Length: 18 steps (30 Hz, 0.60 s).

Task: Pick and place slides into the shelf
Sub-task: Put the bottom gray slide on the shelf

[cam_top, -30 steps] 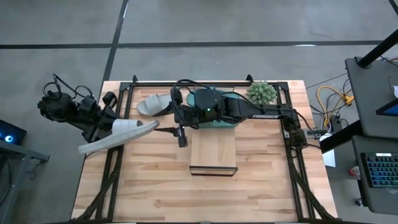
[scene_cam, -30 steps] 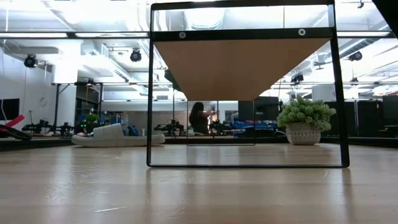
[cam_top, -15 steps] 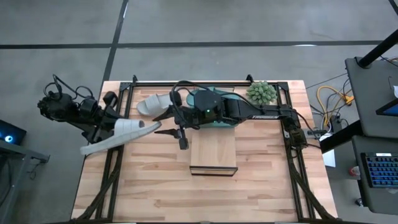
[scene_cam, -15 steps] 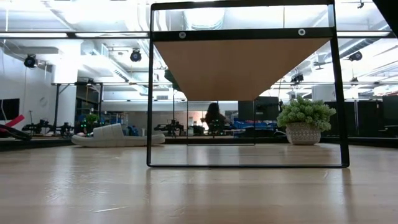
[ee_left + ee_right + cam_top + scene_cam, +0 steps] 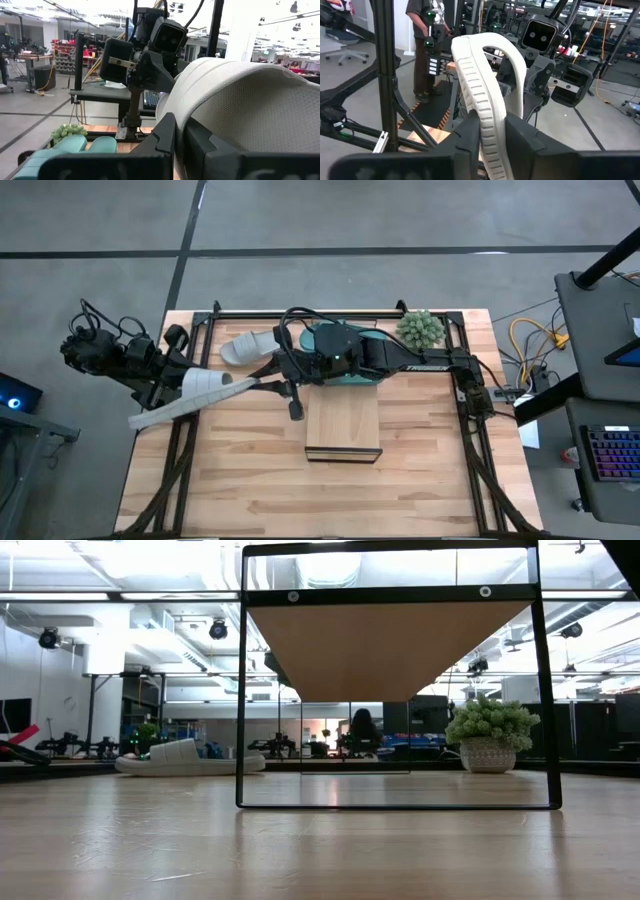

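Bright, even overhead light; ceiling glare washes the low view; near fingers blur in wrist views.

Teal slides point(image 5: 375, 366) lay mostly hidden beneath the right arm in the high view. Grey slide point(image 5: 240, 107) ran off the left wrist picture's edge. Low view showed neither arm; distant person point(image 5: 363, 730) too small to tell.

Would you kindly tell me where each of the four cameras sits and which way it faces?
High view: overhead, straight down on both arms, the shelf and the grey slide between the claws.
Low view: table height, level through the shelf into the room; no arm.
Left wrist view: past the left claw gripping the grey slide, toward the right arm.
Right wrist view: past the right claw on that slide.
Shared: both wrist views show this slide.
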{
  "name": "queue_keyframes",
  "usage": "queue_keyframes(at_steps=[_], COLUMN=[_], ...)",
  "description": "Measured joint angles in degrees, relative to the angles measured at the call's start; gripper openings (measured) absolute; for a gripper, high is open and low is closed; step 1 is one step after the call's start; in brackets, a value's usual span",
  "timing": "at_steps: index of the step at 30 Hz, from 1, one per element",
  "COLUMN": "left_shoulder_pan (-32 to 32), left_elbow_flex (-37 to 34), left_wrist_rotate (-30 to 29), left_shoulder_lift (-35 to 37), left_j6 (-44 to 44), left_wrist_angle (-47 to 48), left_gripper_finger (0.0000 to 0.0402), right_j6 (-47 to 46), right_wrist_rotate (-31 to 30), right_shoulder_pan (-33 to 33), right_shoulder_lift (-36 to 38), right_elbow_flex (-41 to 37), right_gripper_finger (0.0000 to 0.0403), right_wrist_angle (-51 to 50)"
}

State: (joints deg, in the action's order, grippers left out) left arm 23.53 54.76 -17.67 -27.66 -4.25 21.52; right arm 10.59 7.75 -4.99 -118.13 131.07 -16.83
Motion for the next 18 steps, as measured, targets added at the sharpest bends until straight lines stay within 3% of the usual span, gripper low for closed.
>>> queue_keyframes(at_steps=[5, 18], left_shoulder_pan=[0.0, 0.0], left_elbow_flex=[0.0, 0.0], left_wrist_rotate=[-0.3, -0.8], left_shoulder_lift=[0.4, 5.2], left_j6=[0.1, 0.2], left_wrist_angle=[-0.1, 0.0], left_gripper_finger=[0.0000, 0.0000], right_j6=[-0.7, -1.3], right_wrist_rotate=[-0.1, -0.6], right_shoulder_pan=[0.0, 0.0], right_shoulder_lift=[0.0, 0.5], right_elbow_flex=[0.0, -0.1], right_gripper_finger=[0.0021, 0.0018], right_wrist_angle=[0.2, -0.4])
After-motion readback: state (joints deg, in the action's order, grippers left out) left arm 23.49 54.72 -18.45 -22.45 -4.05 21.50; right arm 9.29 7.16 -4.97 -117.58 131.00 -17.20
